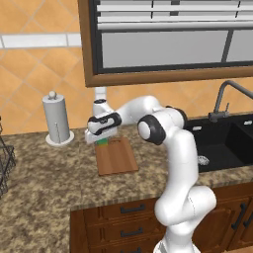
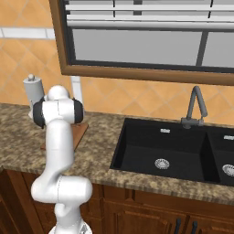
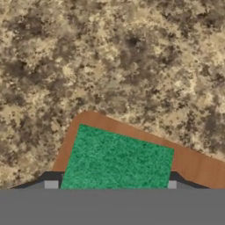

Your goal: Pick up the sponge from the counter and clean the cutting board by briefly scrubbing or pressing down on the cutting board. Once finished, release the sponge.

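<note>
Hand view looks straight down on the sponge [image 3: 117, 160], whose green face sits between my two fingertips [image 3: 51, 185], one at each of its side edges; my hand [image 3: 111, 185] is closed on the sponge. Beneath it lies a rounded corner of the cutting board [image 3: 193, 166], and beyond that corner spreads the speckled tabletop [image 3: 123, 57]. Left base view places my hand [image 1: 100, 141] low over the far end of the cutting board [image 1: 116, 158], with a sliver of the green sponge [image 1: 102, 142] visible just under it, at or very near the board surface; whether it presses on the wood cannot be determined. The board lies flat on the tabletop [image 1: 44, 183], between a paper towel holder [image 1: 57, 118] at the back left and the black sink [image 1: 225, 143] to the right. Right base view shows the board [image 2: 80, 130] partly hidden behind my arm, and a faucet [image 2: 194, 107] behind the sink [image 2: 169, 148].
</note>
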You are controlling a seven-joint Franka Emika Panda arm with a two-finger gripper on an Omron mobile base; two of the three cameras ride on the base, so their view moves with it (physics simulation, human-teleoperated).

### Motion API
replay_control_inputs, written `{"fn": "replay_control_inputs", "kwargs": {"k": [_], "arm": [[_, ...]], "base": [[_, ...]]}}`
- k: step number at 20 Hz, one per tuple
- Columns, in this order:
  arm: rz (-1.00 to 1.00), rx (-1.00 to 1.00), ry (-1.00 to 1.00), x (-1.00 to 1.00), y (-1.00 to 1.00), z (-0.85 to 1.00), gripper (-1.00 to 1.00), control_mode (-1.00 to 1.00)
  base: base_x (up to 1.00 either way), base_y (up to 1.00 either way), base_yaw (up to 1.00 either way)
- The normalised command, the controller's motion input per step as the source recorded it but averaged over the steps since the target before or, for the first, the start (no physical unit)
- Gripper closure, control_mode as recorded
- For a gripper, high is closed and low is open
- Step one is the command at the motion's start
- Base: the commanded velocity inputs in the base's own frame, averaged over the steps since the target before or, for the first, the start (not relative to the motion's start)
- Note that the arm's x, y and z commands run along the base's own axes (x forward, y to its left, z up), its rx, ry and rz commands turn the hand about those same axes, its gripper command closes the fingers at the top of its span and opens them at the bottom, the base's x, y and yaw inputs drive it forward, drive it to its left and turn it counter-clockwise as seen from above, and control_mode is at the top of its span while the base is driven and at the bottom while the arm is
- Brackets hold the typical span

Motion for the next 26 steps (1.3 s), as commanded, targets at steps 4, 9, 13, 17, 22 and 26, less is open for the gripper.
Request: {"fn": "replay_control_inputs", "kwargs": {"k": [4, 9, 13, 17, 22, 26], "arm": [[0.0, 0.0, 0.0, 0.05, 0.0, -0.42, 1.0, -1.0], [0.0, 0.0, 0.02, 0.11, 0.0, -0.47, 1.0, -1.0], [0.0, 0.0, 0.01, 0.1, -0.05, -0.25, 1.0, -1.0], [0.0, 0.0, 0.0, 0.0, -0.39, -0.01, 1.0, -1.0], [0.0, 0.0, 0.0, 0.03, -0.58, -0.08, 1.0, -1.0], [0.0, 0.02, 0.0, 0.0, -0.6, -0.36, 1.0, -1.0]], "base": [[0.0, 0.0, 0.0], [0.0, 0.0, 0.0], [0.0, 0.0, 0.0], [0.0, 0.0, 0.0], [0.0, 0.0, 0.0], [0.0, 0.0, 0.0]]}}
